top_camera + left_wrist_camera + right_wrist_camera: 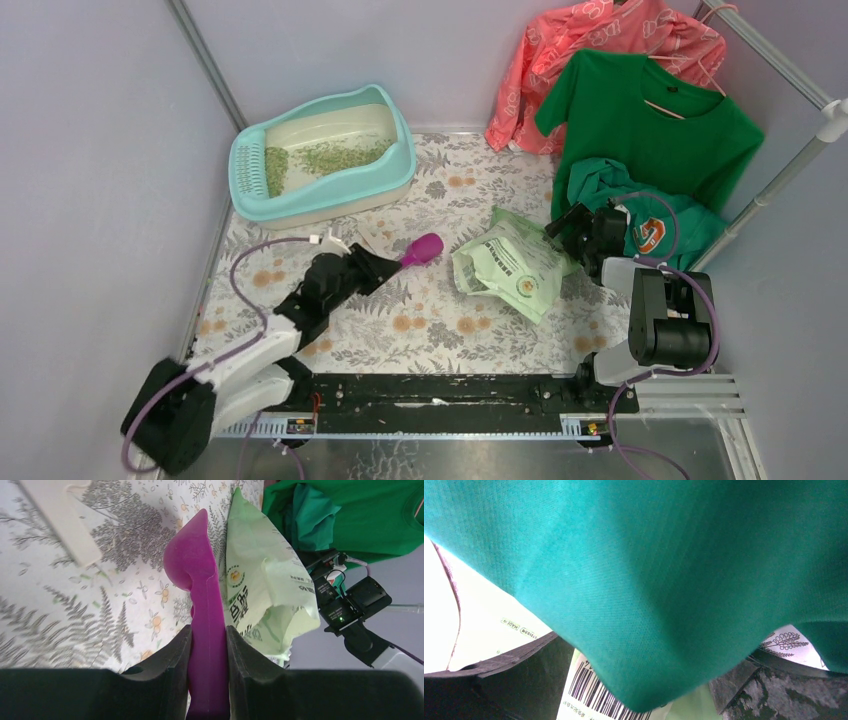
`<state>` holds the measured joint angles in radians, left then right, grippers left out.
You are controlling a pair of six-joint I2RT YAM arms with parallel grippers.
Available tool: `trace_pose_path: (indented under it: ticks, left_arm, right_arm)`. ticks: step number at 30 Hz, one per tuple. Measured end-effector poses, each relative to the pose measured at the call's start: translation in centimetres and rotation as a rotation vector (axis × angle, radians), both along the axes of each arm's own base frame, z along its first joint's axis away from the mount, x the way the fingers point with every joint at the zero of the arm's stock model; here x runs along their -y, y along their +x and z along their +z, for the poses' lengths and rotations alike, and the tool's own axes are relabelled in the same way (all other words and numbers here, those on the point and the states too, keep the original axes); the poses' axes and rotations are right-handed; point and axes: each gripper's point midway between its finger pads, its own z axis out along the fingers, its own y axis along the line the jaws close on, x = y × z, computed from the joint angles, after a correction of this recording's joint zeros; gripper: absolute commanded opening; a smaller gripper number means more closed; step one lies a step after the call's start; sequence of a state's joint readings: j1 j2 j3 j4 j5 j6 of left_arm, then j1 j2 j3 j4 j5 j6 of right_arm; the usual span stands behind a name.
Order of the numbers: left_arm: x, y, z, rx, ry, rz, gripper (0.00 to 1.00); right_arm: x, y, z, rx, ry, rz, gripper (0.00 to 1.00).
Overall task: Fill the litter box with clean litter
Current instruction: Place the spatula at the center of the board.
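Note:
The turquoise-rimmed litter box point(405, 160) stands at the back left, with a layer of pale-green clean litter point(335, 156) across its cream basin. My left gripper point(390, 263) is shut on the handle of a purple scoop point(421, 248). In the left wrist view the scoop point(195, 575) runs straight out from between the fingers of the left gripper point(208, 652), well above the tablecloth, its bowl next to the light green litter bag point(255, 580). My right gripper point(572, 228) is open at the bag's right edge, with the bag's barcode side point(591, 692) between its fingers.
The bag point(510, 262) lies crumpled mid-table. A teal cloth point(649, 570) hangs over the right wrist view. Green point(650, 120) and coral point(590, 50) shirts hang on a rack at the back right. A white flat piece point(62, 515) lies left of the scoop.

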<state>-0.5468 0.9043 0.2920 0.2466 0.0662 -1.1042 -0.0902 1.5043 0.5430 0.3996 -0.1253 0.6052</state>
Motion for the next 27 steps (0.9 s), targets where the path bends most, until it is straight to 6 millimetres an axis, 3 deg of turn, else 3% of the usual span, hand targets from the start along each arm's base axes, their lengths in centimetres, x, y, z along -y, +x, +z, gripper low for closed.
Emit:
trace_pose_path:
  ticks: [6,9,12,16,19,20,21,24,27]
  left_arm:
    - [3.4,3.6,-2.8,-0.033,-0.013,0.012,0.18]
    - [5.8,6.7,-2.7,-0.013,-0.044,0.015,0.25]
    - [8.5,9.9,-3.0,0.004,-0.081,0.010,0.34]
    - [10.5,12.2,-4.4,-0.007,-0.113,0.006,0.51]
    - [11.4,12.8,-5.7,-0.033,-0.120,-0.009,0.64]
    - [11.6,12.8,-6.2,-0.046,-0.122,-0.016,0.86]
    - [11.6,12.7,-6.5,-0.054,-0.119,-0.019,0.97]
    - [11.4,12.0,-6.8,-0.075,-0.112,-0.027,0.99]
    - [10.7,10.9,-5.6,-0.080,-0.091,-0.036,0.99]
  right_arm:
    - [0.0,0.0,0.0,-0.002,-0.001,0.002,1.00]
    - [0.0,0.0,0.0,-0.003,-0.001,0.002,1.00]
    - [0.0,0.0,0.0,-0.004,-0.001,0.002,1.00]
    - [0.0,0.0,0.0,-0.009,0.000,0.001,1.00]
    - [0.0,0.0,0.0,-0.011,0.000,0.001,1.00]
    - [0.0,0.0,0.0,-0.011,0.000,0.001,1.00]
    - [0.0,0.0,0.0,-0.012,0.000,0.001,1.00]
    - [0.0,0.0,0.0,-0.013,0.000,0.001,1.00]
    - [0.0,0.0,0.1,-0.012,0.001,-0.003,1.00]
